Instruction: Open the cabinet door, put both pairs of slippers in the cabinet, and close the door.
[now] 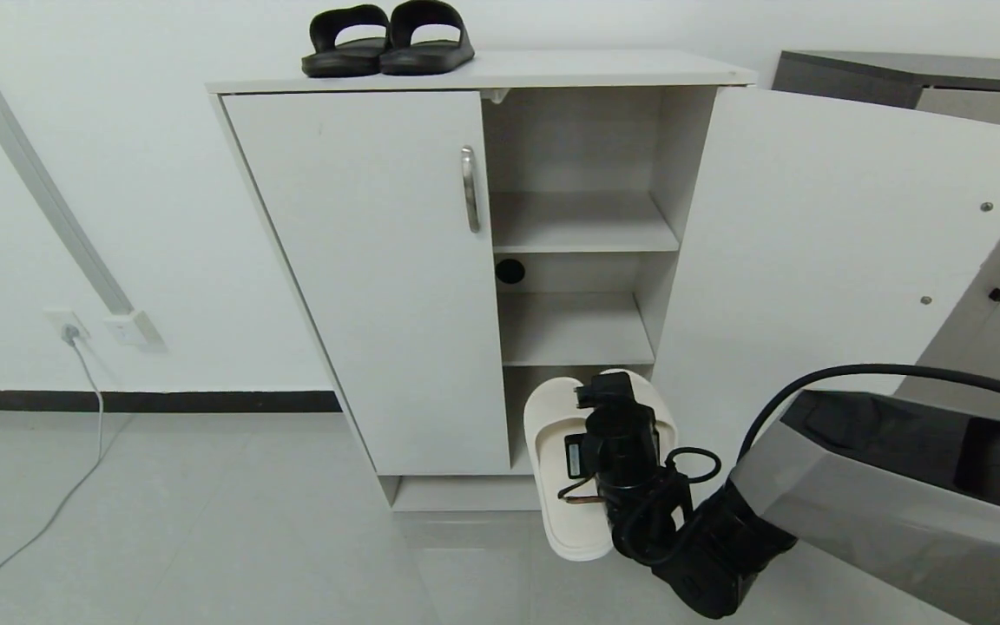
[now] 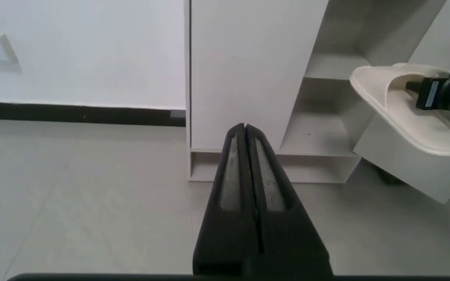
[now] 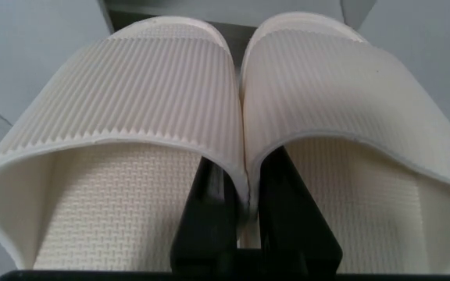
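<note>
A white cabinet (image 1: 361,260) stands against the wall, its right door (image 1: 821,252) swung open and its left door shut. The black slippers (image 1: 387,39) rest on its top. My right gripper (image 1: 608,404) is shut on the pair of cream slippers (image 1: 556,469), held side by side just in front of the bottom compartment opening. In the right wrist view the fingers (image 3: 209,211) pinch the inner edges of both cream slippers (image 3: 155,117). My left gripper (image 2: 244,156) is shut and empty, low over the floor, facing the cabinet (image 2: 248,70); the cream slippers (image 2: 405,105) show to one side.
Two bare shelves (image 1: 582,226) sit inside the open half. A grey cabinet (image 1: 943,78) stands right behind the open door. A wall socket with a cable (image 1: 75,347) is on the left. Grey floor tiles (image 1: 205,521) lie in front.
</note>
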{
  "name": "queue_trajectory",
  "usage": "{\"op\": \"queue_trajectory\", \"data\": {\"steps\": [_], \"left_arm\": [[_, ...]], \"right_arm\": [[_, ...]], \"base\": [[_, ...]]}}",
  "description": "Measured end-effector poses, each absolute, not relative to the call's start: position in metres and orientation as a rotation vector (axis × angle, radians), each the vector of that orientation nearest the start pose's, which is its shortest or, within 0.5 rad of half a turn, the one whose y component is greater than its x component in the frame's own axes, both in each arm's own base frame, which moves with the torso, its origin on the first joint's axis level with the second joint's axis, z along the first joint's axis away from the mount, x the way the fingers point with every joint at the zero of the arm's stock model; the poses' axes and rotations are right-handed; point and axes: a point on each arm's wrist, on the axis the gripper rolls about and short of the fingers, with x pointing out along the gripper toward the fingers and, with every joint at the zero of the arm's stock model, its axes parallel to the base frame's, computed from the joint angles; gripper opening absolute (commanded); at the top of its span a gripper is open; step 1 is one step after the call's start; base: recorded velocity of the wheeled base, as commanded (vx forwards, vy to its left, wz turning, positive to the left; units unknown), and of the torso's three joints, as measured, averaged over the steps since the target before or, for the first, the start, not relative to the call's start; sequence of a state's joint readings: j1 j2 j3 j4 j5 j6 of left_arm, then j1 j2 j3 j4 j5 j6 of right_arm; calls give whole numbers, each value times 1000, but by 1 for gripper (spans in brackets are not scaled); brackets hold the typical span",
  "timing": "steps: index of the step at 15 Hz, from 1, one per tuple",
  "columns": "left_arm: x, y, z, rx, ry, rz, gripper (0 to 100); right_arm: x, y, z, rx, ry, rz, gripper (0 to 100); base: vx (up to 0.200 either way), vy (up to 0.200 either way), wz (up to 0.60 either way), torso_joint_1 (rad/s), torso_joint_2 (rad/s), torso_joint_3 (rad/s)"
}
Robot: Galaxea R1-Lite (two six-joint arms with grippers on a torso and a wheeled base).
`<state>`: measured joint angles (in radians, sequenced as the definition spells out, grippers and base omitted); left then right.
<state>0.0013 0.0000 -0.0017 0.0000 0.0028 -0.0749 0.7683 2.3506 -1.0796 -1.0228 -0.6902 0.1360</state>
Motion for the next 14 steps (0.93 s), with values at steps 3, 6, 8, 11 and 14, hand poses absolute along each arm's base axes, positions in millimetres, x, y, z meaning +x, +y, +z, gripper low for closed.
{"op": "queue_trajectory", "data": {"steps": [3,6,8,11,14], "left_arm": [[-23,0,76,-75,-2,3,0],[-23,0,76,-75,-2,2,0],[-23,0,76,-75,-2,2,0],[-23,0,76,-75,-2,2,0],[-23,0,76,-75,-2,3,0]], "right_arm": [[321,289,39,-36,197,62,0],[322,288,36,-40,201,57,0],[323,288,39,-16,176,53,0],[324,289,51,24,76,58,0],[321,287,60,20,-17,65,0]], "base": [[0,0,0,2,7,-185],[0,0,0,2,2,-194],[0,0,0,-2,10,-200],[0,0,0,4,2,-129],[0,0,0,0,0,0]]}}
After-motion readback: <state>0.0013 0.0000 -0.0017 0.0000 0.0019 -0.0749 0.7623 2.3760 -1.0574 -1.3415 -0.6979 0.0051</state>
